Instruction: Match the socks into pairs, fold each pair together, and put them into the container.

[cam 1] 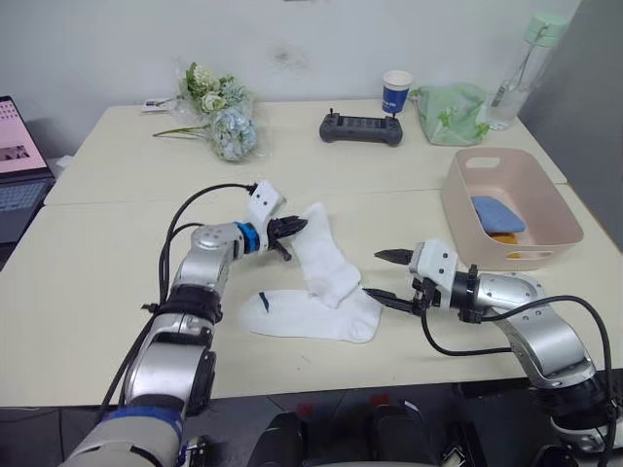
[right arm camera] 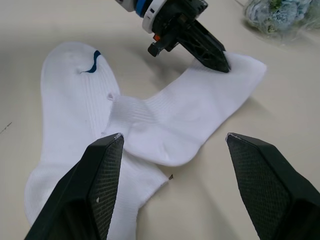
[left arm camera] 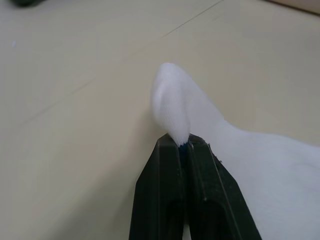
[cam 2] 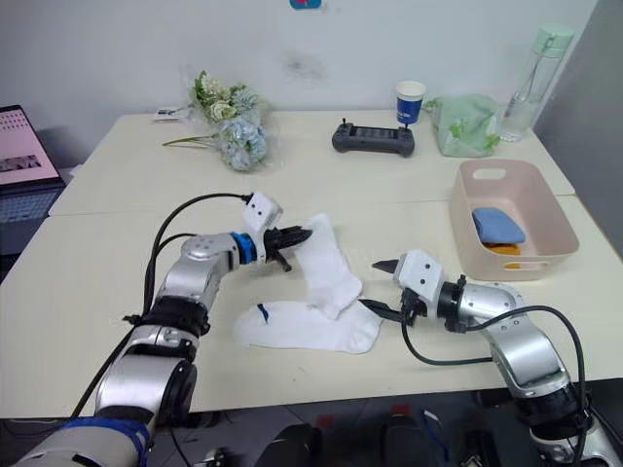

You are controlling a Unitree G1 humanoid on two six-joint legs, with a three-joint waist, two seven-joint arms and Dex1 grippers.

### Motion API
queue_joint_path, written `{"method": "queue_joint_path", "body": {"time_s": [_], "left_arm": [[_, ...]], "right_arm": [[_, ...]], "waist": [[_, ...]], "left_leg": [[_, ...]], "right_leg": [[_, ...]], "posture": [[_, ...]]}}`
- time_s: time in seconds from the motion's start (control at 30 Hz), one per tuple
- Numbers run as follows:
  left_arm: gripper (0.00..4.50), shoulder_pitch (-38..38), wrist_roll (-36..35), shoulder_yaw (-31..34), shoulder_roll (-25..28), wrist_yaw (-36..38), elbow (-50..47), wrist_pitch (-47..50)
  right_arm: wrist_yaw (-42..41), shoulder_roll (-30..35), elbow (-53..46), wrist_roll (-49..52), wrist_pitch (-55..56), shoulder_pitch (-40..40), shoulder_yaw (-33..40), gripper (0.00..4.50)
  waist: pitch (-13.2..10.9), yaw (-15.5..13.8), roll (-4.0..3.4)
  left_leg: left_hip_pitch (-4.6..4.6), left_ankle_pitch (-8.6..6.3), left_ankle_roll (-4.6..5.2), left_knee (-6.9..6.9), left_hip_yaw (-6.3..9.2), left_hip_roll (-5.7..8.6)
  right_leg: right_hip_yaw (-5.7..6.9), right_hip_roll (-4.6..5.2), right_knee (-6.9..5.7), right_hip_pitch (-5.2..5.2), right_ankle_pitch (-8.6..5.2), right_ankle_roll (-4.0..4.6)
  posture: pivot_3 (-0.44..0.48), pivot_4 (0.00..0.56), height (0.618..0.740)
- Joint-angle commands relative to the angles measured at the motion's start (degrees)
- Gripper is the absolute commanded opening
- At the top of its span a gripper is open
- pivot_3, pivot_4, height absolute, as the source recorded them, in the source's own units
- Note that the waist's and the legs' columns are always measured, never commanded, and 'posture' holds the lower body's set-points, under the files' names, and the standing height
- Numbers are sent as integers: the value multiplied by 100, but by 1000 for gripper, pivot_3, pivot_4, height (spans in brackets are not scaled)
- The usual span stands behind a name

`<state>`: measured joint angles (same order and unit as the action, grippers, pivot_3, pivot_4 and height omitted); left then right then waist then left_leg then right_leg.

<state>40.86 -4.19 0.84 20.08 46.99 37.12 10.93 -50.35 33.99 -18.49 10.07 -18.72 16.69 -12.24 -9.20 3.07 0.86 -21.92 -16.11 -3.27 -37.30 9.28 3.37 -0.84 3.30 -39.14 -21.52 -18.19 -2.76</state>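
- 2 white socks lie near the front edge of the table (cam 1: 88, 282), about midway along it. The lower sock (cam 1: 311, 316) lies flat, parallel to that edge, and the upper sock (cam 1: 321, 258) crosses over it and angles toward the back.
- The left gripper (cam 1: 297, 229) is clamped on the far end of the upper sock — the left wrist view shows both fingers (left arm camera: 165, 195) pressed together with a white tip of fabric poking out between them.
- The right gripper (cam 1: 387, 279) sits just beside the toe end of the lower sock, its fingers (right arm camera: 102, 180) spread wide apart and holding nothing.
- The pink basket (cam 1: 467, 209) stands near the table's right edge, well apart from the white socks. A folded blue sock (cam 1: 496, 214) lies inside it, with a bit of orange sock (cam 1: 506, 236) showing beneath.
- Bare tabletop lies between the socks and the basket, and along the left side of the table.
- Along the back edge: a bunch of flowers (cam 1: 219, 117), a black controller (cam 1: 362, 128), a paper cup (cam 1: 396, 92), a green bag (cam 1: 453, 115) and a bottle (cam 1: 521, 68).
- A seam runs across the table from left to right — a laptop (cam 1: 19, 165) sits off its left edge, and a pale wall rises behind.
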Motion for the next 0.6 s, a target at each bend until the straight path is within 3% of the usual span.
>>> {"method": "queue_joint_path", "body": {"time_s": [0.03,0.33,0.6], "left_arm": [[35,-281,-159,76,-17,-278,-891,340],[35,-578,-159,-17,-112,-639,-1510,753],[35,-661,-158,-62,-55,-638,-1698,835]], "right_arm": [[-199,15,19,-278,345,312,-345,3514],[-599,-509,1100,-960,1121,1128,-1372,3514],[-361,-1026,1828,-1354,1303,1317,-1556,3514]], "waist": [[0,-14,0],[0,-33,0],[0,-18,0]], "left_leg": [[0,0,0,-2,0,0],[-2,0,0,-23,0,1],[-2,0,0,-30,0,1]], "right_leg": [[0,0,0,0,0,0],[4,1,-2,8,0,0],[2,2,-8,4,0,1]], "posture": [[0,150,740],[0,150,740],[0,150,740]]}}
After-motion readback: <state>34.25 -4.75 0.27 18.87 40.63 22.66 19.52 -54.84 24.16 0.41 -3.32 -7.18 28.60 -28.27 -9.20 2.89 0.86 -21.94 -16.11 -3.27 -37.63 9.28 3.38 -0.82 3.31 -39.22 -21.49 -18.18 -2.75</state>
